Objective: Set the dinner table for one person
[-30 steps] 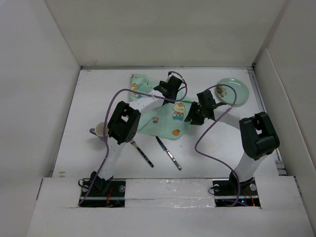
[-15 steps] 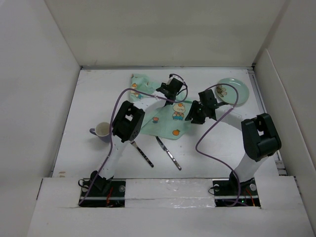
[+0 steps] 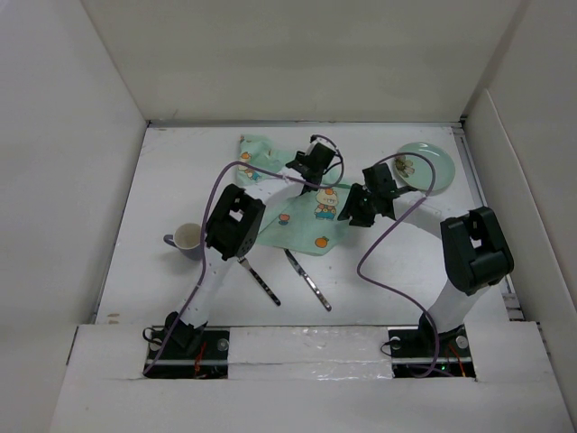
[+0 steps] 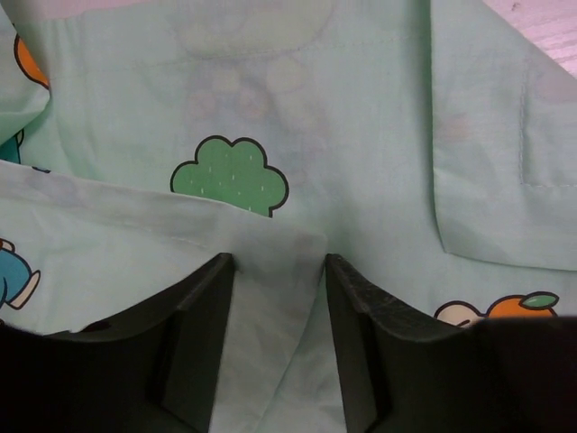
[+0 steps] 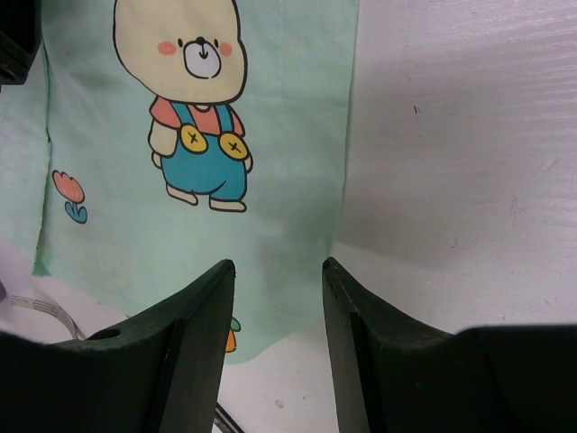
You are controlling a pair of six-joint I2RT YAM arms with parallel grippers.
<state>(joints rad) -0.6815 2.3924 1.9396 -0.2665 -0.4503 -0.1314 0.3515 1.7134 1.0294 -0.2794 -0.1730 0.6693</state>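
The mint-green cartoon-printed placemat (image 3: 302, 216) lies crumpled and partly folded on the white dinner table (image 3: 162, 180). My left gripper (image 3: 305, 170) is down on the mat's far part. In the left wrist view my left gripper (image 4: 278, 262) is open, its fingers astride a raised fold of the cloth (image 4: 297, 108). My right gripper (image 3: 351, 214) is at the mat's right side. In the right wrist view my right gripper (image 5: 278, 266) is open over the cloth's right edge (image 5: 288, 135), with bare table (image 5: 469, 135) beside it.
A green plate (image 3: 425, 167) with a flower print sits at the far right. A lilac cup (image 3: 186, 239) stands at the left. Two pieces of metal cutlery (image 3: 260, 281) (image 3: 308, 280) lie near the front, just below the mat.
My left arm's elbow shifted right and uncovered the cup. My left gripper moved slightly over the cloth. My right gripper barely moved.
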